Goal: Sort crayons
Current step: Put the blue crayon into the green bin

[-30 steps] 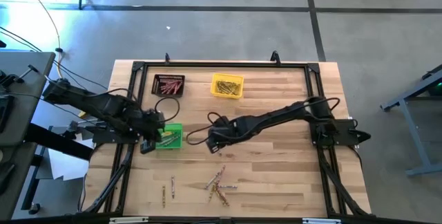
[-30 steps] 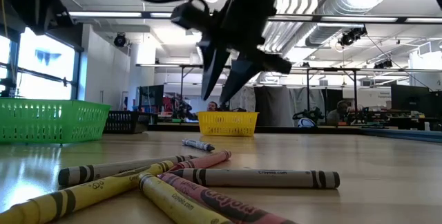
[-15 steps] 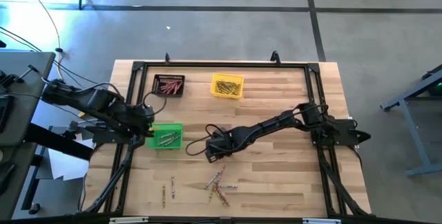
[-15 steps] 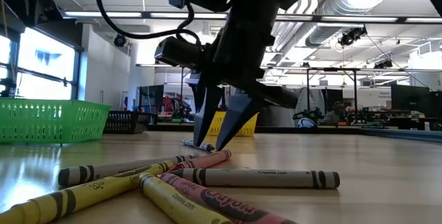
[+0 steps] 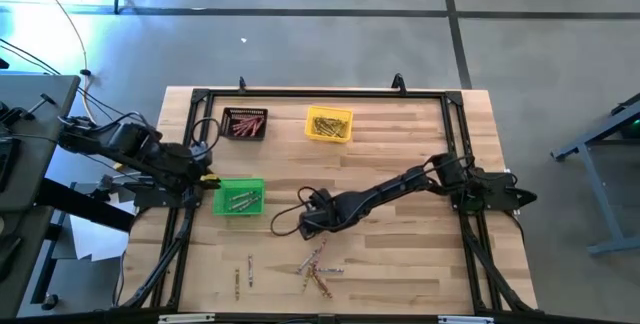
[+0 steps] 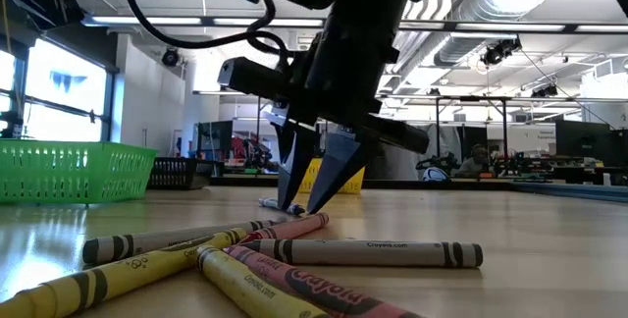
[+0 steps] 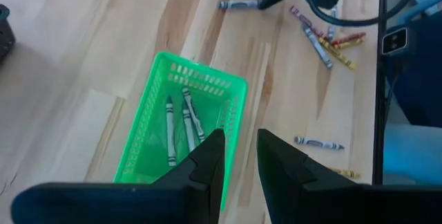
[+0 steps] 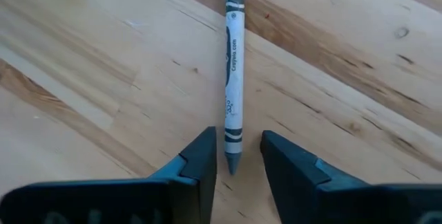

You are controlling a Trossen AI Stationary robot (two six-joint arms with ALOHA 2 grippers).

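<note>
A grey crayon [image 8: 233,72] lies flat on the table, alone. My right gripper [image 8: 233,165] is down at the table and open. Its two fingers stand on either side of the crayon's pointed end and lie across it, with a small gap on each side. The low view shows the same gripper [image 6: 300,205] with its tips down by the crayon [image 6: 278,204]. My left gripper [image 7: 239,160] hangs above the green bin's [image 5: 240,199] left rim. It is open by a narrow gap, with nothing in it. Three grey crayons [image 7: 181,124] lie in that bin.
A heap of red, yellow and grey crayons [image 5: 318,269] lies near the front edge, just in front of my right gripper. Two single crayons [image 5: 240,276] lie farther left. A black bin [image 5: 244,124] with red crayons and a yellow bin [image 5: 329,124] with yellow ones stand at the back.
My right gripper has come down and toward the table's near edge, and its fingertips have reached table height around the grey crayon. My left gripper has drawn back from over the green bin toward the table's left edge, rising a little.
</note>
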